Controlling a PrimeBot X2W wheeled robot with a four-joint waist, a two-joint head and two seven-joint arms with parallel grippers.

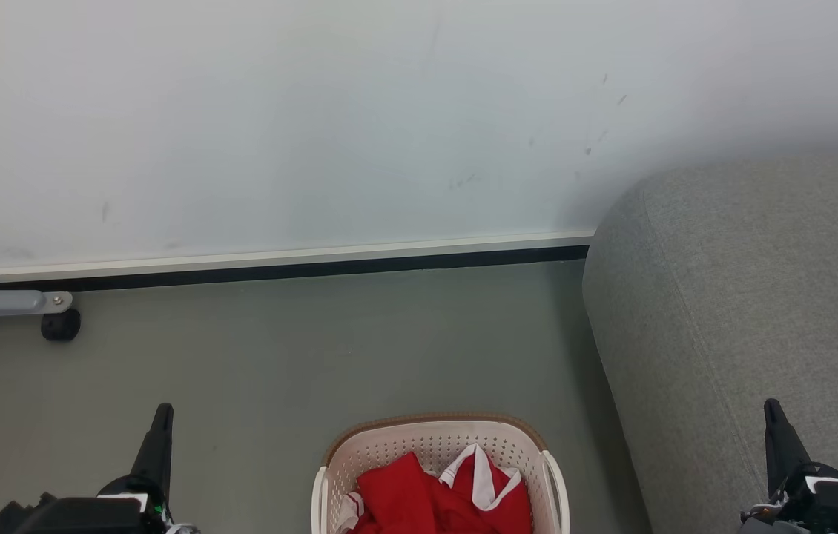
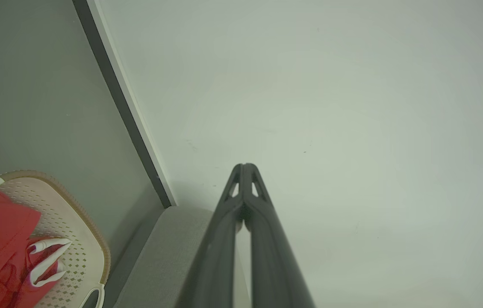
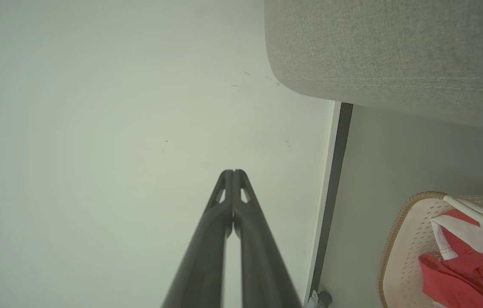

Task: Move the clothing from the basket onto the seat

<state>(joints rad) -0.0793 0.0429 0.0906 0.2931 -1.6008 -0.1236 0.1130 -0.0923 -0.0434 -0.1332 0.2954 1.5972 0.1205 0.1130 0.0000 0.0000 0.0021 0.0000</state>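
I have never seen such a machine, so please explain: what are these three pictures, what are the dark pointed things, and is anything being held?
One picture comes from the robot's head, two from cameras on its wrists. The dark points are its grippers: the left gripper and the right gripper, each with two long fingers pressed together, holding nothing. On the floor between them stands a white basket with red clothing inside. The big grey block on the right is the seat, with no clothing on the part in view. Behind is a pale wall.
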